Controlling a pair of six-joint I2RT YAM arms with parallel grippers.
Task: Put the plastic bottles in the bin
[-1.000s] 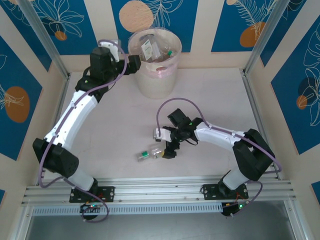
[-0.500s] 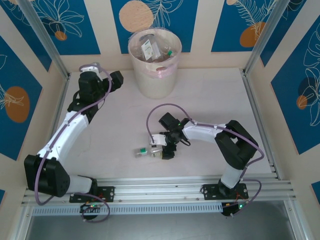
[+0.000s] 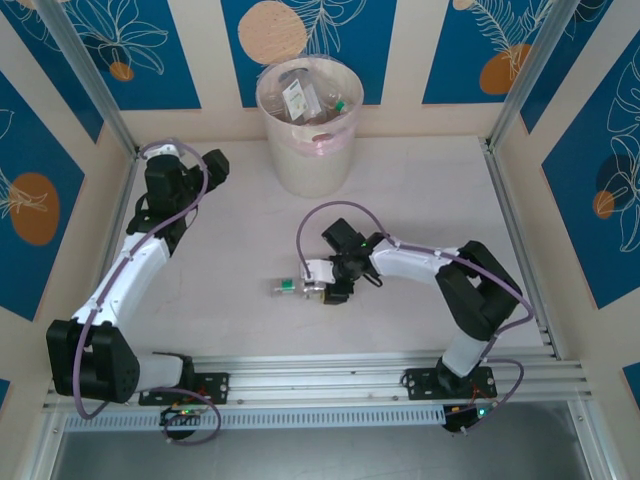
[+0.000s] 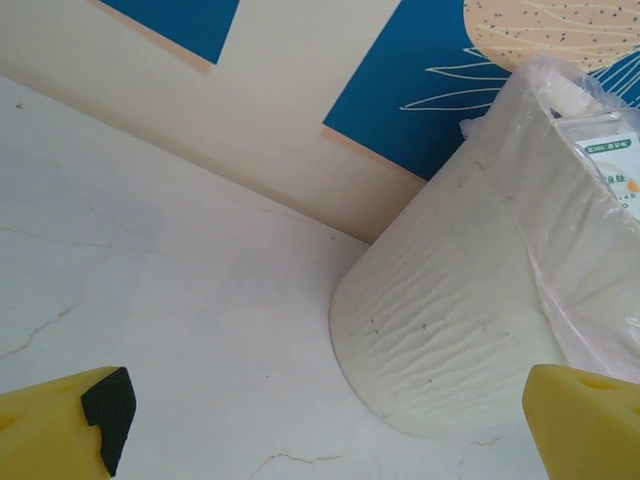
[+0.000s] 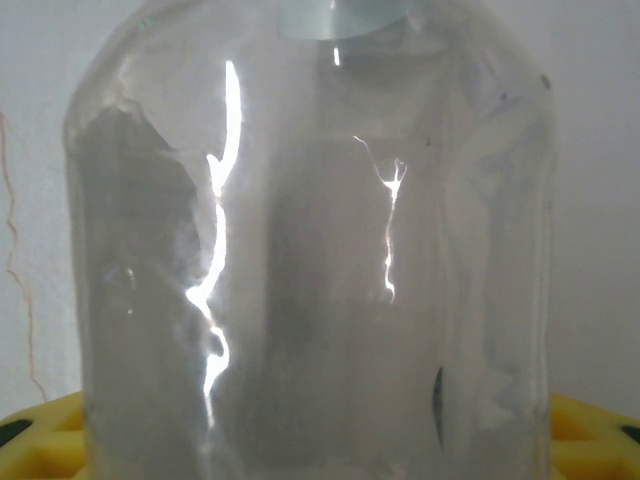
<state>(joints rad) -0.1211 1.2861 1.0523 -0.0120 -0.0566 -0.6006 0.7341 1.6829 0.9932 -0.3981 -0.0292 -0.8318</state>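
Top external: left gripper (image 3: 214,164) has pulled back from tall translucent pinkish-white plastic bin (image 3: 310,165) to tabletop (image 3: 230,250) left edge; released.
Right gripper (image 3: 318,290): astride small clear green-capped plastic bottle (image 3: 286,288), mid-front; clenched on it.
Judgement: drop-off done, pickup under way.

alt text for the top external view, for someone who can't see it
The right gripper holds a clear green-capped bottle near the middle of a pale table. At the back stands a tall translucent bin with more bottles inside, and the left gripper is off to the bin's left, apart from it.
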